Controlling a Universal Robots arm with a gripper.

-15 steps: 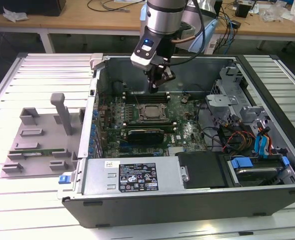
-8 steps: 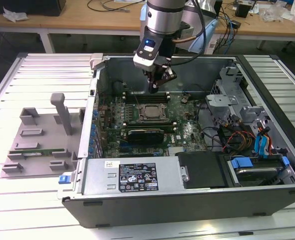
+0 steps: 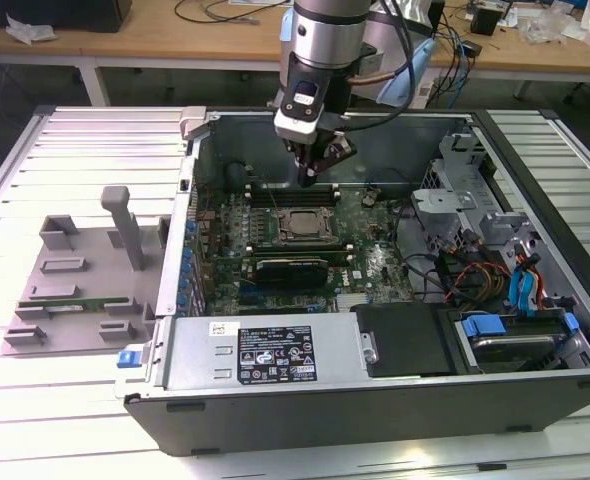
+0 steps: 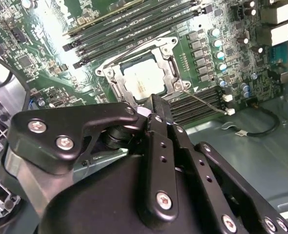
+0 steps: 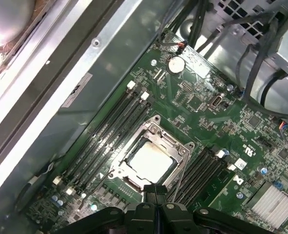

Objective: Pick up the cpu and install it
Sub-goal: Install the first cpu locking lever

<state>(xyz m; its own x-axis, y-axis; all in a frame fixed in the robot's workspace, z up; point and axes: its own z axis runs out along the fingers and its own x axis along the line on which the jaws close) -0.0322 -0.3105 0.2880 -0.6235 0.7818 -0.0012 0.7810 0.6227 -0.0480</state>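
1. The arm hangs over the open computer case [image 3: 535, 395]. The gripper [image 3: 311, 170] sits above the motherboard [image 3: 375, 262], toward the case's far wall in the exterior view.
2. Fingers: in both wrist views the two black fingertips [image 5: 156, 192] meet in a single narrow seam, pressed together with nothing between them. The gripper [image 4: 156, 105] carries no part.
3. The cpu [image 5: 149, 162] lies flat inside the socket frame [image 5: 179, 146], pale metal top plate facing up. It shows again in the second wrist view [image 4: 143, 80] and in the exterior view [image 3: 302, 225].
4. The fingertips hang well above the socket and the cpu, touching neither.
5. The thin wire lever [image 4: 207, 102] of the socket angles away from the frame over the neighbouring memory slots [image 4: 195, 105].
6. Memory slots run on both sides of the socket [image 5: 110, 129].
7. Writing: a black label with small white print sits on the grey power supply cover [image 3: 265, 352], with a small white sticker beside it. Neither is legible. Tiny white markings dot the board, also unreadable.
8. A round coin cell [image 5: 174, 64] sits on the board near the case wall.
9. On the exterior view's left, a grey fixture tray [image 3: 70, 290] rests on the slatted table [image 3: 35, 410], and a green memory stick [image 3: 70, 297] lies in it.
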